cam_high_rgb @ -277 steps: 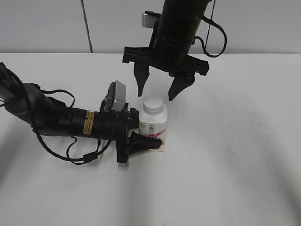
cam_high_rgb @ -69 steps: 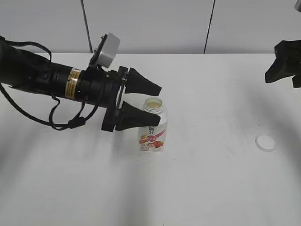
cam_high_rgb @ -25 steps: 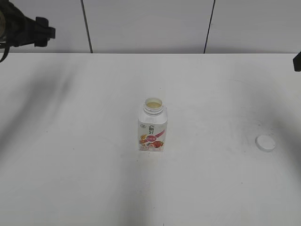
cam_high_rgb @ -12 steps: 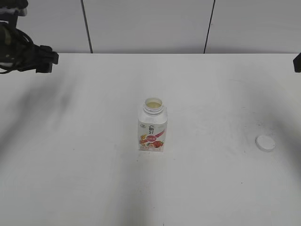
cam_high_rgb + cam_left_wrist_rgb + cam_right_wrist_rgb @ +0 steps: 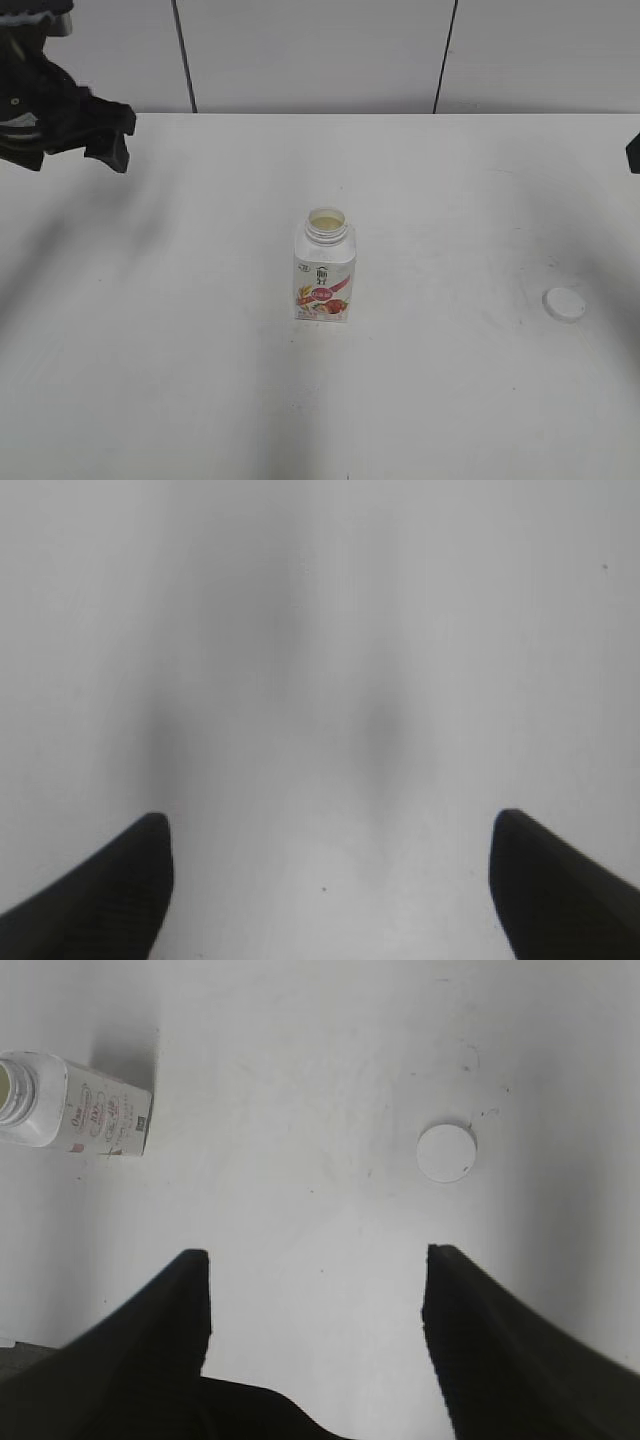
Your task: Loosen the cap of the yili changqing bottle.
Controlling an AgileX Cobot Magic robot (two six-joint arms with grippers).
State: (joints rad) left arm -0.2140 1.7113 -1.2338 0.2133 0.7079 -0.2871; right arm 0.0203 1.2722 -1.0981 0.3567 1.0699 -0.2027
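The yili changqing bottle (image 5: 325, 275) stands upright mid-table, its neck open with pale drink showing; it also shows in the right wrist view (image 5: 70, 1108). The white cap (image 5: 564, 303) lies flat on the table to the right, apart from the bottle, and shows in the right wrist view (image 5: 446, 1152). My left gripper (image 5: 330, 825) is open and empty over bare table; its arm is at the far left of the exterior view (image 5: 60, 115). My right gripper (image 5: 318, 1260) is open and empty, high above the table; only a sliver of it shows at the exterior view's right edge (image 5: 634, 152).
The white table (image 5: 200, 380) is backed by a pale panelled wall (image 5: 310, 55). Faint scuff marks lie near the cap.
The left arm let go of the bottle and drew back to the far left, now dipping slightly back into view. The right arm withdrew to the right edge. The cap came off and lies on the table.
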